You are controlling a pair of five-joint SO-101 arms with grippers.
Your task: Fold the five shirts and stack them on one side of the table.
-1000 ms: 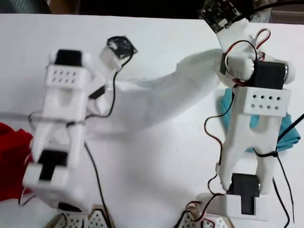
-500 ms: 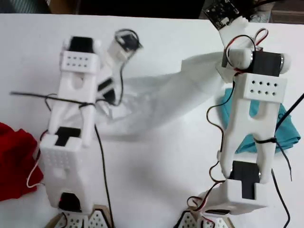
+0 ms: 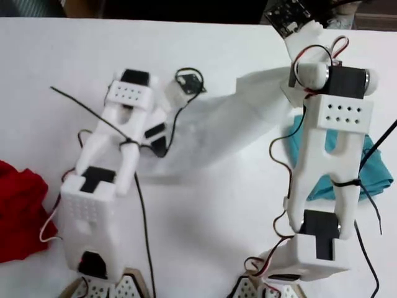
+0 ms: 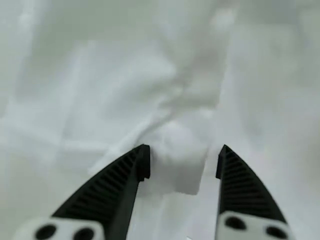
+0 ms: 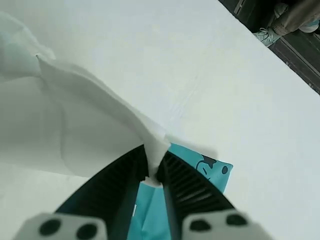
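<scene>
A white shirt [image 3: 223,130] lies stretched across the middle of the table between my two arms. My left gripper [image 4: 182,162] is open, low over the shirt's left part, with a raised fold of white cloth [image 4: 180,150] between its fingers. In the high view the left gripper [image 3: 160,139] sits at the shirt's left end. My right gripper [image 5: 154,172] is shut on the white shirt's right edge [image 5: 150,140], held a little above the table. A teal shirt [image 5: 200,172] lies under it, also seen beneath the right arm [image 3: 375,167].
A crumpled red shirt [image 3: 18,205] lies at the table's left edge. The table's far edge [image 5: 240,30] runs close behind the right gripper. Cables hang from both arms. Bare white tabletop [image 3: 211,223] spreads between the arm bases.
My left arm has swung to the right and set its gripper down on the white shirt's left end. The right arm has barely moved and keeps its hold.
</scene>
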